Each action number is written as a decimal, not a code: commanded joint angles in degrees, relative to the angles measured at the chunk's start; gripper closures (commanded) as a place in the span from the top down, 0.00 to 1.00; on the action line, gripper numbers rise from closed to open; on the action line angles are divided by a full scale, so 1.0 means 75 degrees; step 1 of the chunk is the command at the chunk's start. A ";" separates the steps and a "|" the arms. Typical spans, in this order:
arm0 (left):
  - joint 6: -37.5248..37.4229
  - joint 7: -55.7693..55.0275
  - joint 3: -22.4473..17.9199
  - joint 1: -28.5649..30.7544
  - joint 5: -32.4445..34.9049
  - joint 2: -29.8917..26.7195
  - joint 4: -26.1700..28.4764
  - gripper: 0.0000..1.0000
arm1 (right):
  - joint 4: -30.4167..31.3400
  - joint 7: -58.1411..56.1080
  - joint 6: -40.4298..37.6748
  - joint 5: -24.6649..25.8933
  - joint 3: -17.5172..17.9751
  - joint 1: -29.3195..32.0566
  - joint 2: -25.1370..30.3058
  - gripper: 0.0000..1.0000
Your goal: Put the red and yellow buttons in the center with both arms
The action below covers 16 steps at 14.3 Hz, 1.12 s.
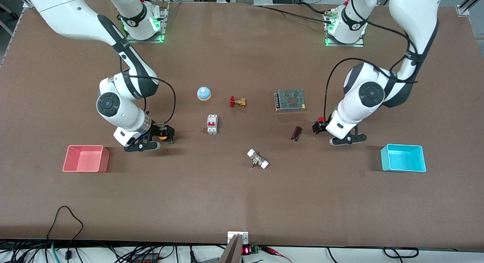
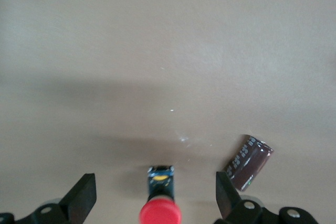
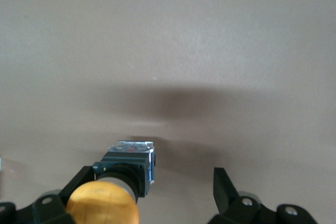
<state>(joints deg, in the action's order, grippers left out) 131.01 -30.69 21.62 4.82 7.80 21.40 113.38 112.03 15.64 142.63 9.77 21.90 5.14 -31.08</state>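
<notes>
A: Two buttons, only the red one looking released. Going across the front view from the right arm's end: pink bin (image 1: 86, 158) is sitting nearest that end, then the right gripper (image 1: 160, 136) is hovering low over the table (image 1: 242, 202), just beside the bin toward the middle.

B: Jaws?

A: Spread wide in the right wrist view. Yellow button (image 3: 113, 192) is lying between the fingers (image 3: 223, 190) with a clear gap on one side, close against the other finger, so I'm not reading it as clamped. It's still up off the tabletop.

B: Middle of the table?

A: Blue bell (image 1: 203, 93), white breaker (image 1: 212, 124), brass valve (image 1: 238, 102), white fitting (image 1: 258, 158), metal mesh box (image 1: 290, 100). Then a dark capacitor (image 1: 296, 133) is lying near the left gripper (image 1: 319, 127).

B: Left side?

A: Left gripper's jaws are standing open too. Red button (image 2: 160, 200) is sitting between them, apart from both fingers (image 2: 81, 198), on the table just beside the capacitor. Cyan bin (image 1: 403, 158) is closing out the row.

B: Step?

A: I'm judging this as the red button's release. Both buttons are sitting well apart from each other, though. Next move is calling for a straight lift clear by the left gripper, without clipping the red cap.
</notes>
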 commanded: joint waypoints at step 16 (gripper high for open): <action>-0.6020 0.4499 -0.0093 0.1196 -0.0172 -0.0777 -0.4677 1.00 | 0.0098 0.0188 0.0400 0.0069 0.0033 0.0041 -0.0380 1.00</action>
<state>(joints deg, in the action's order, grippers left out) 86.31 -1.07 21.00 12.54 7.78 18.23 77.28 112.45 15.87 144.05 9.76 21.65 5.19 -33.57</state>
